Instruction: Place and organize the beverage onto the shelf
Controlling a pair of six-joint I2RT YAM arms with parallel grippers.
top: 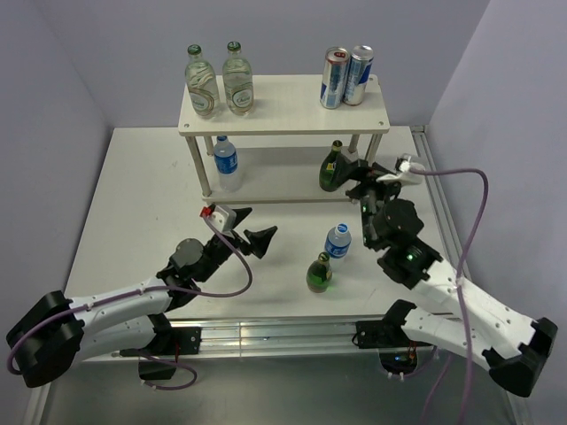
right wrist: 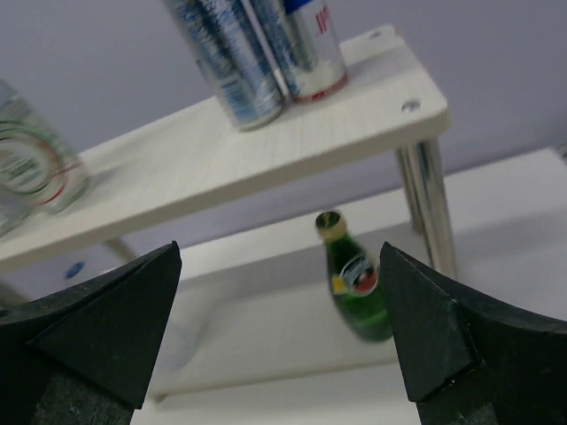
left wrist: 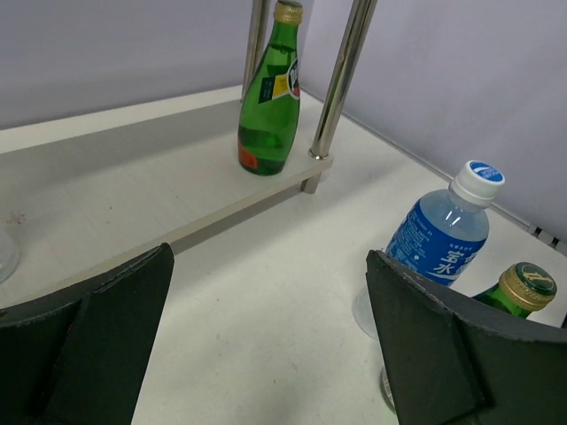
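On the lower board of the shelf (top: 283, 108), a green bottle (top: 332, 170) stood unheld, right gripper (right wrist: 280, 257) jaws released (left gripper (left wrist: 268, 261) likewise wide, empty).

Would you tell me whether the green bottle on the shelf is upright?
Upright: the green bottle stands on its base, cap up, on the shelf.

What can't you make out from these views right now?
- Top view: the right gripper hides a corner of the shelf's lower tier.
- Left wrist: the table's green bottle is mostly behind a finger.
- Right wrist: cans cut off by the top edge; shelved green bottle blurred, label unreadable.
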